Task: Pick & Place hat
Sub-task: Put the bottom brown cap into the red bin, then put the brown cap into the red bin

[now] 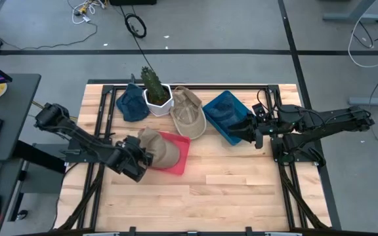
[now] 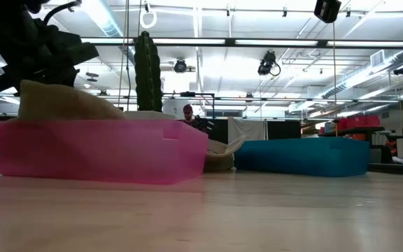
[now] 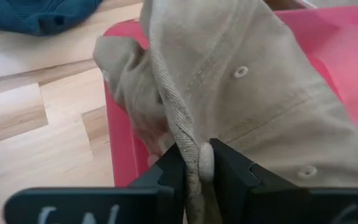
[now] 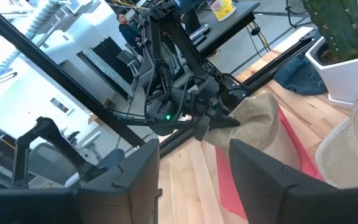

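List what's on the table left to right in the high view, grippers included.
Left gripper → tan hat in pink bin → tan hat beside planter → blue bin → right gripper. Dark blue hat and cactus planter sit farther back, overlapping the pink bin's span.

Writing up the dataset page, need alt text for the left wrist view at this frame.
Two dark fingers pinch the corded edge of a tan hat lying in a pink bin. The bin stands on a light wooden table, and part of a dark blue hat lies on the table beyond it.
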Robot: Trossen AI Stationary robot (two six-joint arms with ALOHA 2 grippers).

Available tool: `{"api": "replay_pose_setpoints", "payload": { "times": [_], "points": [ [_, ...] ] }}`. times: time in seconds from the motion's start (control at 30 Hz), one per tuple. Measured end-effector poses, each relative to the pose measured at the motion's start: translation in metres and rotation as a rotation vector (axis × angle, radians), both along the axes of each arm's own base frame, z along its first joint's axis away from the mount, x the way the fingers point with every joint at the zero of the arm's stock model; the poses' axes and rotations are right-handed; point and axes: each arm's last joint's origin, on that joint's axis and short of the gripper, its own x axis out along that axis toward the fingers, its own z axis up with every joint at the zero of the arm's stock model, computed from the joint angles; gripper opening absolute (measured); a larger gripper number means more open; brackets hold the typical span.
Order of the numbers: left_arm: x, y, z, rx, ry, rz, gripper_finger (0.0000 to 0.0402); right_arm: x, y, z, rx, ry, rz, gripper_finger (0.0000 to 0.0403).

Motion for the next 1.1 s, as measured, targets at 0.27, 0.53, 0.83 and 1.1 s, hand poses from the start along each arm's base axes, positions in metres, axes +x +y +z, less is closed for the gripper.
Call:
{"api": "replay_pose_setpoints", "payload": {
  "times": [0.27, 0.53, 0.83, 1.1],
  "points": [
    [0.004, 0.007, 0.0, -0.019, -0.005, 0.037, 0.0159, 0.0, 0.0, 0.0, 0.0, 0.0, 0.001, 0.0196],
    [0.012, 0.0, 0.009, -0.102, -0.029, 0.01, 0.0282, 0.0, 0.0, 0.0, 0.005, 0.0, 0.0, 0.0196],
    [0.021, -0.003, 0.036, -0.044, 0.027, -0.119, 0.0356, 0.0, 0.0, 0.0, 0.005, 0.0, 0.0, 0.0196],
    [0.021, -0.003, 0.053, 0.004, 0.075, -0.153, 0.0357, 0.0, 0.0, 0.0, 0.008, 0.001, 0.0, 0.0196]
  ]
}}
